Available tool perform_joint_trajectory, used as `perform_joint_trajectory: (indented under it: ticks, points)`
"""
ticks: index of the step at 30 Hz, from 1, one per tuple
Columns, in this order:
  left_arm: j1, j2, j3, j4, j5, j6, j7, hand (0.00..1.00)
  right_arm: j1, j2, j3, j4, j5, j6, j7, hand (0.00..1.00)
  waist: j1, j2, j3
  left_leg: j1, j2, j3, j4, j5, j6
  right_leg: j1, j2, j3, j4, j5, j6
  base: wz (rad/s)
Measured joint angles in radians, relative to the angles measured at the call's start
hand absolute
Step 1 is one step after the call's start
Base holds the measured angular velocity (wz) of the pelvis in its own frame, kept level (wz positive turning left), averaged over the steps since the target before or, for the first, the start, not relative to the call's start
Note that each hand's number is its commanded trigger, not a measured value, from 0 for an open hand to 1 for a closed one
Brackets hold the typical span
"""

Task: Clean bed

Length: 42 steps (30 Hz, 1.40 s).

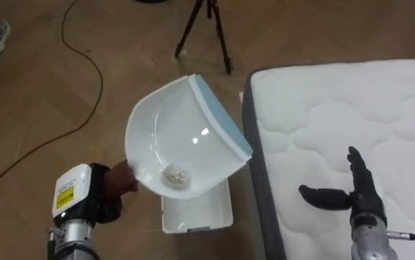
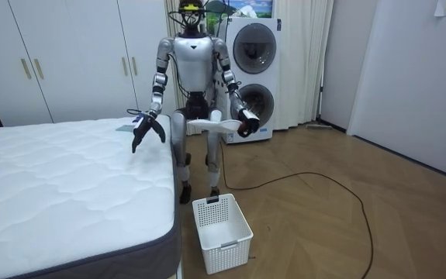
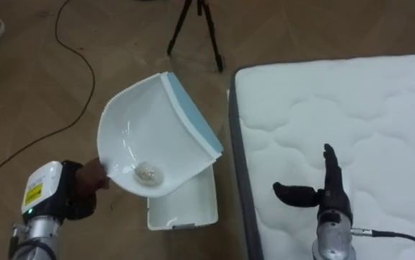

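Wood floor [image 1: 27, 87], dustpan [image 1: 185, 137] in left hand [image 1: 117, 182]

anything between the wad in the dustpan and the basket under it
Only the dustpan itself: the crumpled wad lies in it, and the left robot hand holds it above the open white basket.

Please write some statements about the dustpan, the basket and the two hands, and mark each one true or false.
The left hand holds the white plastic dustpan with a blue edge. True.
The dustpan is empty. False: a small crumpled whitish ball lies in it.
The right hand is open over the white quilted mattress. True.
The white plastic lattice basket stands on the mattress. False: it stands on the wooden floor beside it.
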<state>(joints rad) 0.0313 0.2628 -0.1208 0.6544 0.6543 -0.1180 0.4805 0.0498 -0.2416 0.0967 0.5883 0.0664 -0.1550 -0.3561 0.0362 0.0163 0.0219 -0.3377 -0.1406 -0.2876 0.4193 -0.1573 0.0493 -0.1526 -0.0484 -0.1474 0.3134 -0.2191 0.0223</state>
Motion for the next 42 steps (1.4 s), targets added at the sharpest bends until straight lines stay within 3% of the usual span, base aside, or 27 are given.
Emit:
perform_joint_trajectory:
  ticks: [4, 8, 10, 12, 15, 18, 20, 21, 23, 31, 34, 37, 39, 42]
  points:
    - [-0.063, 0.042, -0.001, 0.092, -0.026, 0.001, -0.021, 1.00, -0.006, -0.003, -0.001, 0.063, -0.031, -0.018, -0.005, 0.00, -0.028, 0.016, 0.0043, -0.036, -0.009, 0.000, 0.013, 0.006, -0.009, -0.060, -0.009, 0.005, 0.073, -0.027, -0.004, 0.01]
    - [-0.135, 0.120, -0.025, 0.155, -0.039, 0.002, -0.053, 1.00, -0.033, -0.023, -0.002, 0.113, -0.041, -0.021, -0.007, 0.00, -0.067, 0.053, 0.0166, -0.114, -0.012, 0.009, 0.030, 0.024, -0.021, -0.160, -0.014, 0.006, 0.141, -0.036, -0.013, 0.01]
    - [-0.176, 0.155, -0.042, 0.184, -0.034, 0.004, -0.083, 1.00, -0.033, -0.033, -0.001, 0.115, -0.043, -0.021, -0.005, 0.00, -0.080, 0.070, 0.0163, -0.144, -0.014, 0.014, 0.028, 0.039, -0.023, -0.201, -0.022, 0.006, 0.167, -0.040, -0.014, 0.02]
    - [-0.203, 0.207, -0.043, 0.198, -0.034, 0.005, -0.124, 1.00, -0.041, -0.040, -0.001, 0.106, -0.053, -0.023, 0.000, 0.00, -0.090, 0.087, 0.0160, -0.172, -0.015, 0.033, 0.030, 0.047, -0.025, -0.247, -0.026, 0.023, 0.198, -0.046, -0.015, -0.15]
    - [-0.221, 0.252, -0.044, 0.194, -0.033, 0.008, -0.149, 1.00, -0.051, -0.047, 0.001, 0.106, -0.072, -0.036, 0.000, 0.00, -0.112, 0.102, 0.0175, -0.178, -0.026, 0.043, 0.029, 0.051, -0.024, -0.271, -0.040, 0.033, 0.229, -0.062, -0.012, -0.04]
    - [-0.240, 0.263, -0.049, 0.189, -0.033, 0.013, -0.184, 1.00, -0.050, -0.069, 0.002, 0.106, -0.096, -0.050, -0.012, 0.00, -0.126, 0.134, 0.0169, -0.195, -0.033, 0.048, 0.030, 0.055, -0.019, -0.294, -0.053, 0.035, 0.248, -0.071, -0.006, 0.06]
    - [-0.247, 0.273, -0.049, 0.192, -0.033, 0.020, -0.195, 1.00, -0.051, -0.069, 0.008, 0.102, -0.122, -0.061, -0.022, 0.00, -0.141, 0.143, 0.0169, -0.208, -0.027, 0.091, 0.031, 0.057, -0.015, -0.307, -0.060, 0.036, 0.264, -0.080, -0.003, 0.09]
    - [-0.262, 0.281, -0.051, 0.195, -0.031, 0.027, -0.207, 1.00, -0.049, -0.069, 0.014, 0.098, -0.136, -0.065, -0.032, 0.00, -0.147, 0.144, 0.0173, -0.218, -0.025, 0.115, 0.031, 0.060, -0.011, -0.322, -0.067, 0.035, 0.279, -0.088, -0.002, 0.14]
    - [-0.283, 0.288, -0.070, 0.207, -0.031, 0.039, -0.213, 1.00, -0.049, -0.071, 0.024, 0.094, -0.152, -0.065, -0.040, 0.00, -0.152, 0.145, 0.0177, -0.230, -0.029, 0.121, 0.032, 0.060, -0.009, -0.341, -0.073, 0.040, 0.295, -0.093, -0.002, 0.03]
    - [-0.342, 0.330, -0.184, 0.210, 0.009, 0.062, -0.266, 1.00, -0.050, -0.073, 0.059, 0.059, -0.156, -0.064, -0.051, 0.00, -0.174, 0.151, 0.0208, -0.280, -0.028, 0.125, 0.050, 0.059, -0.008, -0.395, -0.071, 0.048, 0.317, -0.094, -0.002, 0.00]
    - [-0.367, 0.359, -0.233, 0.212, 0.011, 0.076, -0.299, 1.00, -0.050, -0.084, 0.078, 0.045, -0.157, -0.059, -0.062, 0.00, -0.177, 0.155, 0.0227, -0.289, -0.029, 0.125, 0.045, 0.058, -0.008, -0.406, -0.071, 0.048, 0.317, -0.094, -0.002, 0.00]
    - [-0.371, 0.375, -0.240, 0.213, 0.024, 0.085, -0.317, 1.00, -0.050, -0.083, 0.079, 0.037, -0.157, -0.051, -0.072, 0.00, -0.182, 0.159, 0.0246, -0.289, -0.028, 0.125, 0.042, 0.058, -0.008, -0.406, -0.071, 0.048, 0.313, -0.094, -0.002, 0.00]
    - [-0.373, 0.391, -0.240, 0.213, 0.061, 0.093, -0.330, 1.00, -0.047, -0.085, 0.080, 0.023, -0.158, -0.051, -0.083, 0.00, -0.182, 0.172, 0.0310, -0.289, -0.028, 0.127, 0.044, 0.058, -0.008, -0.406, -0.071, 0.050, 0.311, -0.094, -0.002, 0.00]
    - [-0.373, 0.408, -0.240, 0.215, 0.101, 0.111, -0.349, 1.00, -0.047, -0.086, 0.084, 0.019, -0.158, -0.051, -0.092, 0.00, -0.180, 0.177, 0.0301, -0.283, -0.027, 0.136, 0.033, 0.059, -0.007, -0.408, -0.071, 0.060, 0.311, -0.094, -0.002, -0.08]
